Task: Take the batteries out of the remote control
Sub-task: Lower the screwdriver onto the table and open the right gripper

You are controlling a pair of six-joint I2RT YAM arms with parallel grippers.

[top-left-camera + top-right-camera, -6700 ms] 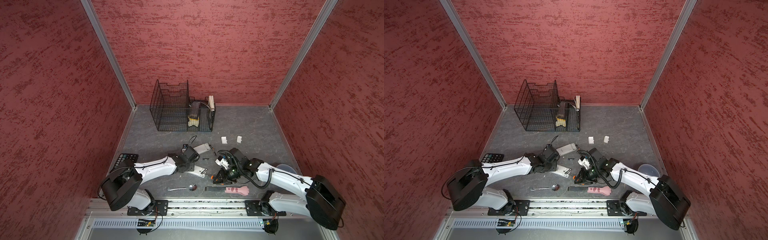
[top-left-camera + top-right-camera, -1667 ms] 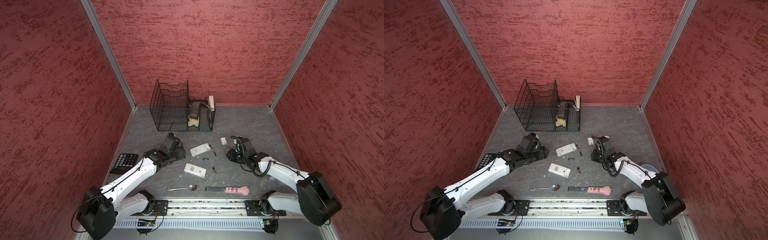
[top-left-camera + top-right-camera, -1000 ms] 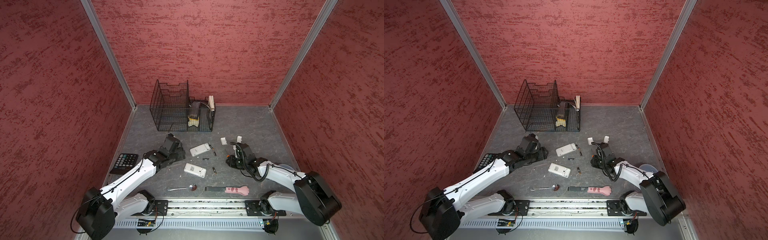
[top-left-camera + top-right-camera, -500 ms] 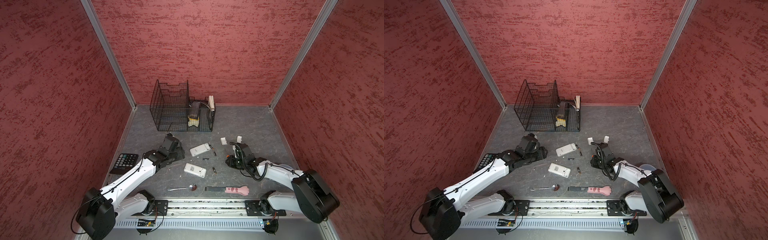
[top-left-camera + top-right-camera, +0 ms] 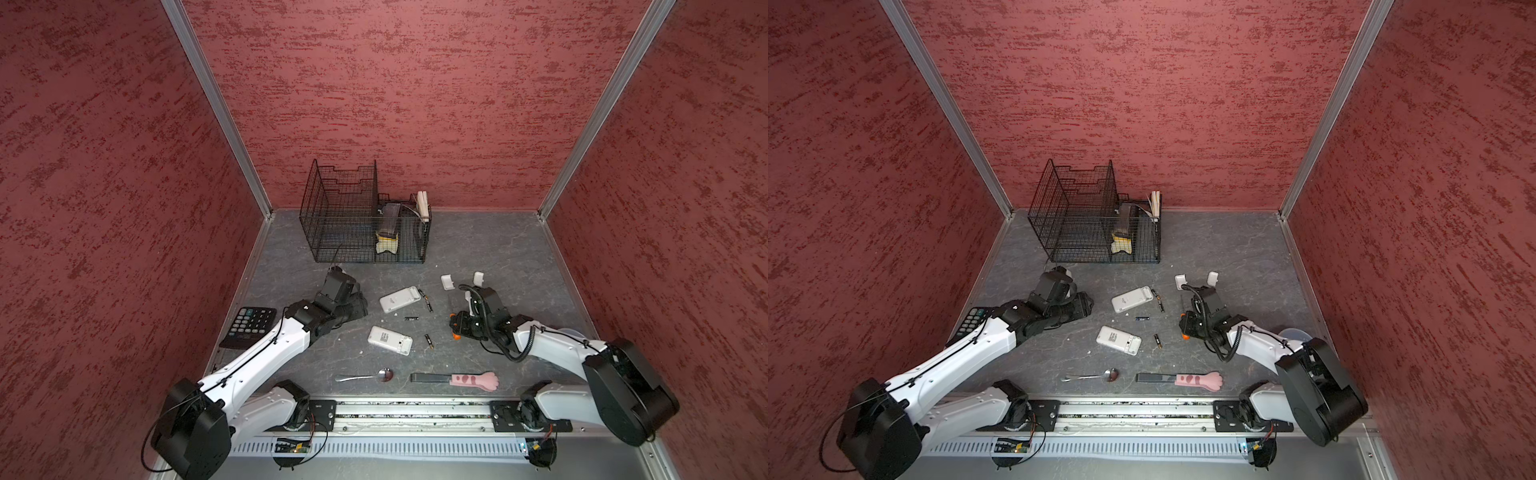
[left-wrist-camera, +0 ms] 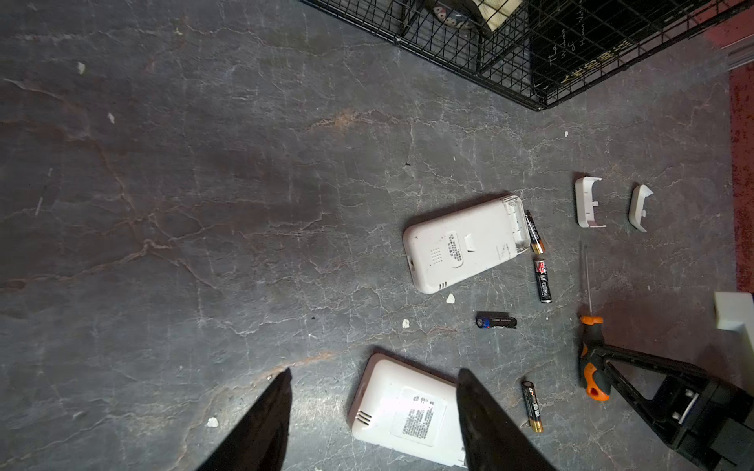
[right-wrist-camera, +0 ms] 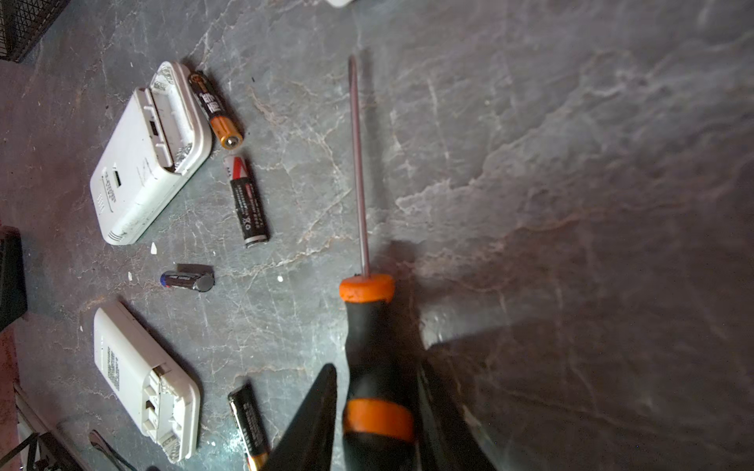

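Red, rough-textured walls (image 5: 374,83) close in a dark grey, stone-patterned tabletop (image 5: 498,249) on three sides. At the back, against the far wall, stands a black wire basket (image 5: 332,199) with a few items inside.

Two white robot arms reach in from the near edge. The left gripper (image 6: 374,372) hovers above the tabletop to the left of the remotes, its fingers spread wide with nothing between them. The right gripper (image 7: 375,365) has one finger on each side of the handle of an orange-and-black screwdriver (image 7: 369,326), which lies flat on the tabletop. Whether the fingers press the handle cannot be told.

A black calculator (image 5: 249,326) lies by the left wall. Mid-table, two white remotes lie face down with their battery bays uncovered and empty: the far remote (image 5: 400,299) and the near remote (image 5: 390,340). Along the near edge lie a pink paw-handled tool (image 5: 473,380) and a metal spoon (image 5: 365,376). Two small white battery covers (image 5: 447,281) sit behind the right gripper.

Four black batteries (image 6: 543,281) lie loose on the tabletop. Two are just beside the far remote's open end, one is between the remotes, and one is just beside the near remote.
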